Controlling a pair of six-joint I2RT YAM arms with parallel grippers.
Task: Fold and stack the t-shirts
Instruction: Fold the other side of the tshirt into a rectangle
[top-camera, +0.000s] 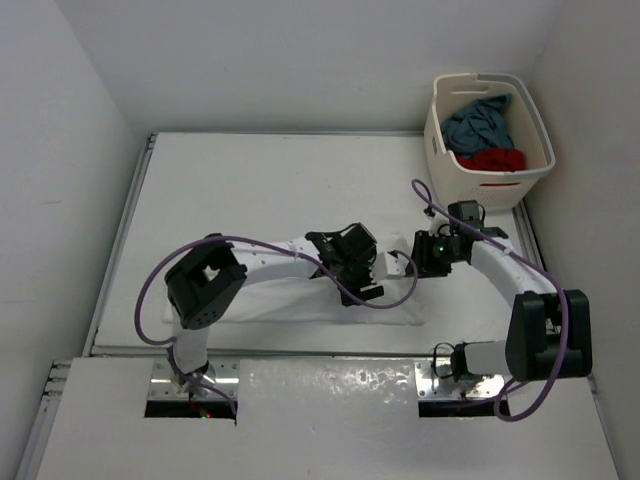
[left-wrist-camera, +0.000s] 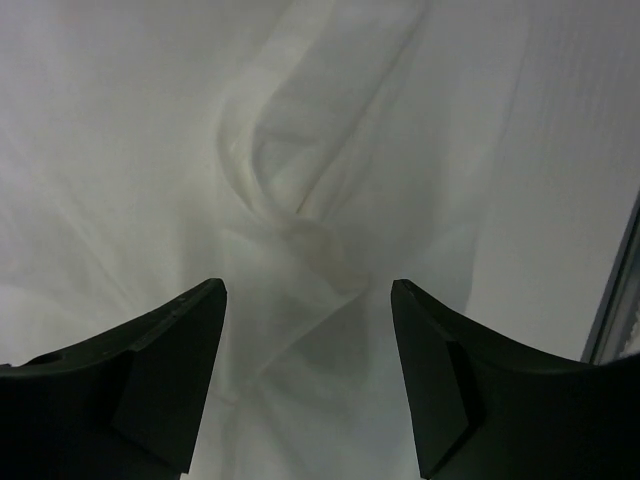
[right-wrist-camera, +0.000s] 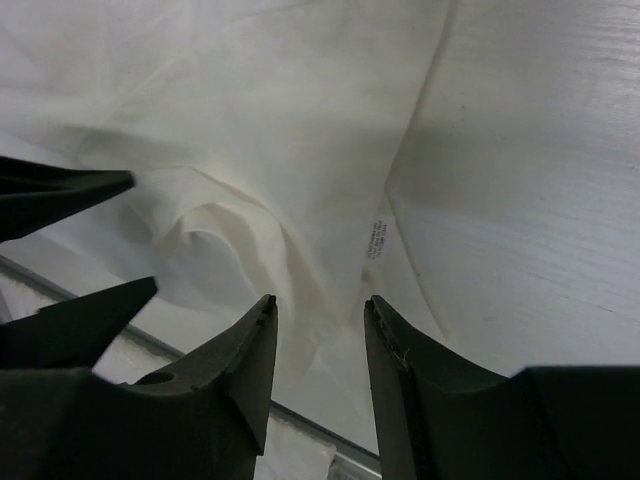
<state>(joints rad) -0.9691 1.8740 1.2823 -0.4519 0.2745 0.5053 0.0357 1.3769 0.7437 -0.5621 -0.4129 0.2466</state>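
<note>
Top external: white t-shirt (top-camera: 290, 300) well near-left of basket (top-camera: 437, 140) — red shirt (top-camera: 497, 160), blue-grey shirt (top-camera: 480, 125) inside it. Left gripper (left-wrist-camera: 308, 290), right gripper (right-wrist-camera: 320, 305) spread over bunched cloth — pinching extra layers would skew the fold.

I see one t-shirt (top-camera: 290, 306) lying on the table (top-camera: 250, 190) near its front edge; two other t-shirts (top-camera: 482, 126) sit in the basket (top-camera: 500, 190) at the far right corner.

Left arm reaches toward 3 o'clock, left gripper (left-wrist-camera: 308, 290) jaws wide apart; right arm toward 10 o'clock, right gripper (right-wrist-camera: 320, 300) jaws narrowly parted
</note>
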